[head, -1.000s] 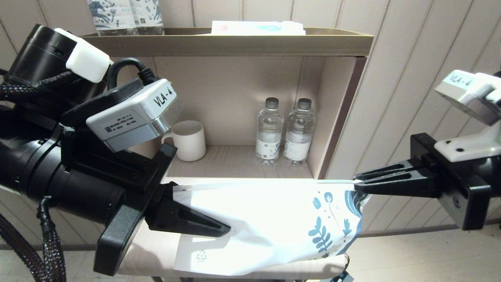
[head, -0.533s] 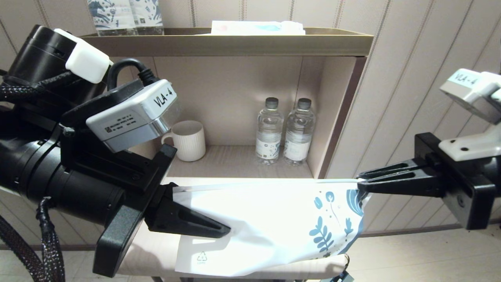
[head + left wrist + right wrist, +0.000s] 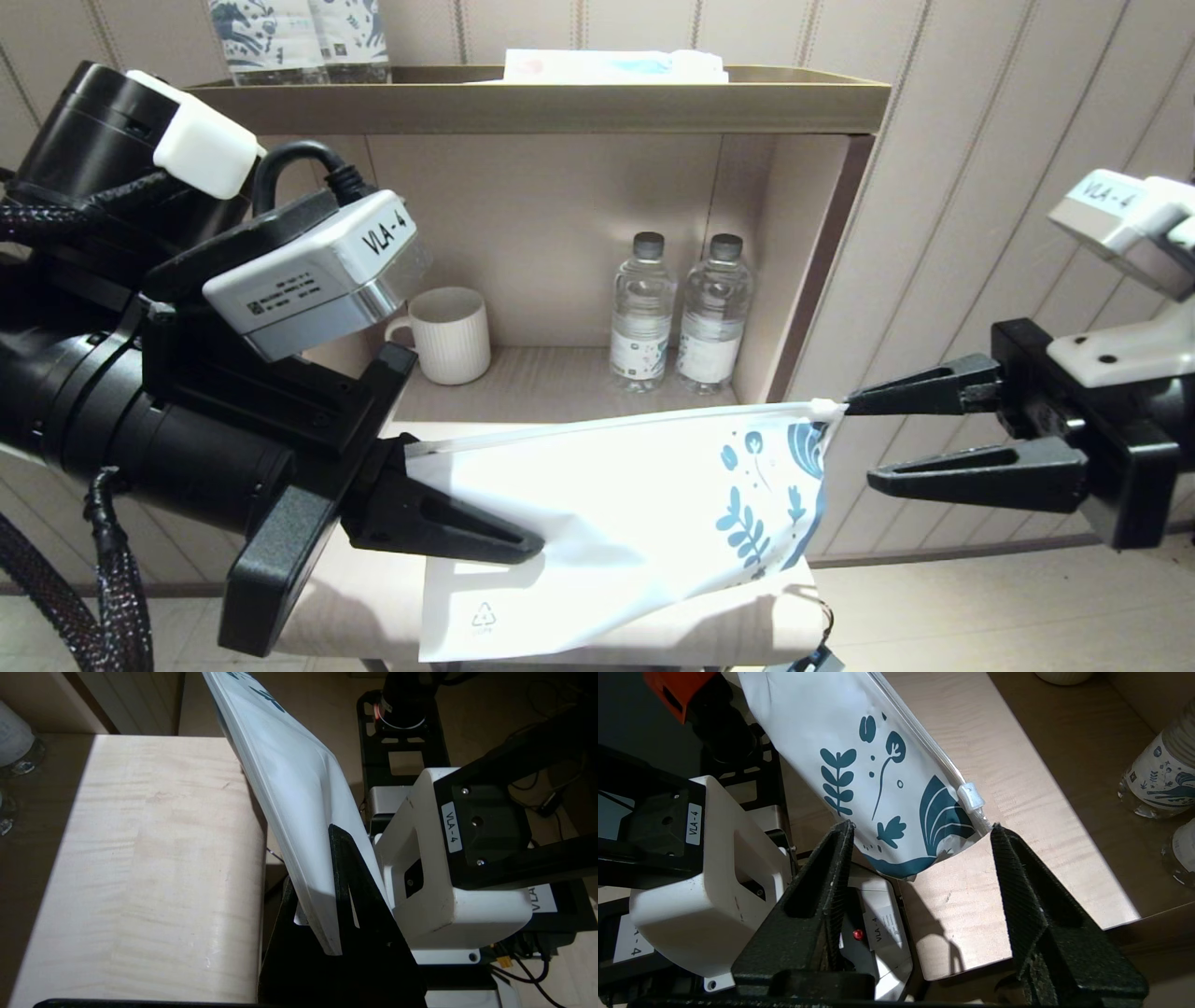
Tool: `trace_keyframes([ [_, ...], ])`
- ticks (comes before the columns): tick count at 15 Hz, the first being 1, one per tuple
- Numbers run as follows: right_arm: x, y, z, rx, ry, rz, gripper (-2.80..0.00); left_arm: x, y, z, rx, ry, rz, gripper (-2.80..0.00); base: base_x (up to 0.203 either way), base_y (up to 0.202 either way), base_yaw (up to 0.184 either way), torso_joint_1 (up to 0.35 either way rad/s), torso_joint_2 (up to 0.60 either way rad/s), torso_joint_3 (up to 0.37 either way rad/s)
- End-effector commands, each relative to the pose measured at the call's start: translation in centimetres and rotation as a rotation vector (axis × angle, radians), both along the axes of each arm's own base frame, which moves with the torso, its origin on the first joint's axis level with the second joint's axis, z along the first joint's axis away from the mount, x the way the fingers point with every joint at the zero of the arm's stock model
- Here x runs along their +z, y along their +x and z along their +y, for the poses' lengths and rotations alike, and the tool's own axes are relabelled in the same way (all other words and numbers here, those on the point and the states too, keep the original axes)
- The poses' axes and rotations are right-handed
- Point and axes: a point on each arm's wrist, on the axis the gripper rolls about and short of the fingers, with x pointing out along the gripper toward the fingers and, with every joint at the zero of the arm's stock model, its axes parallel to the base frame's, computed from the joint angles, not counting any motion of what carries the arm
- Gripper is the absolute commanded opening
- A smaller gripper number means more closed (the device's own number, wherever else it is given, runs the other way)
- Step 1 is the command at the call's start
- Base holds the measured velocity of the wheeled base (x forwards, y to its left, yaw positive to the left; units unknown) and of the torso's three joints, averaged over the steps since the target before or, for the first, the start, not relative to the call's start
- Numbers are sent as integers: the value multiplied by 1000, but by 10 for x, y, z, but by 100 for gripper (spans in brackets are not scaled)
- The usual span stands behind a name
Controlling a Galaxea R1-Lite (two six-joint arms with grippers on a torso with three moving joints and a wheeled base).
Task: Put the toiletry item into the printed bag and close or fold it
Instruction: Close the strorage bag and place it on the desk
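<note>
Currently, we hold the printed bag [image 3: 616, 523] in the air above the pale wooden ledge [image 3: 140, 868], with our left gripper [image 3: 448, 532] clamped shut on its plain white end. The left wrist view confirms this: the black fingers pinch the bag's lower corner and the bag rises away from them on edge.

Moving to the middle, the bag hangs slack between the two arms. Its white zip strip [image 3: 607, 431] runs along the top edge, sloping up toward the blue leaf print [image 3: 747, 523] at the right end. The white slider [image 3: 971, 797] sits at that printed end, which we judge to mean the zip has been drawn the full length and the bag is closed. We cannot see the toothbrush in any view; whether it lies inside the bag cannot be confirmed through the plastic.

At the right, our right gripper [image 3: 864, 443] stands with its jaws parted. The upper fingertip [image 3: 854, 406] is just at the slider; the lower one is clear of the bag. The right wrist view shows the printed corner between the spread fingers without being pinched.

By our judgement, the closing step is done or very nearly so. What remains is to set the bag down on the ledge and release the left grip. Behind, a mug [image 3: 453, 334] and two water bottles [image 3: 677, 313] stand in the shelf recess, well apart from the work.
</note>
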Motion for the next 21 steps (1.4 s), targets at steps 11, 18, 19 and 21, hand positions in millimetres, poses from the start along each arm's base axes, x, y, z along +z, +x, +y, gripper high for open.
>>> trace_keyframes([
  [11,-16,-24,-17,-51,6,-4,-280,-10,44,-4,153,-23,86,-280,0,0,0,0,0,0],
  [18,-24,-39,-19,-55,8,8,-280,-50,104,-29,335,51,69,-280,0,0,0,0,0,0],
  [19,-24,-42,-20,-58,10,2,-280,-57,113,-27,354,59,80,-280,0,0,0,0,0,0],
  [21,-22,-43,-20,-63,15,6,-280,-63,129,-22,376,41,71,-280,0,0,0,0,0,0],
])
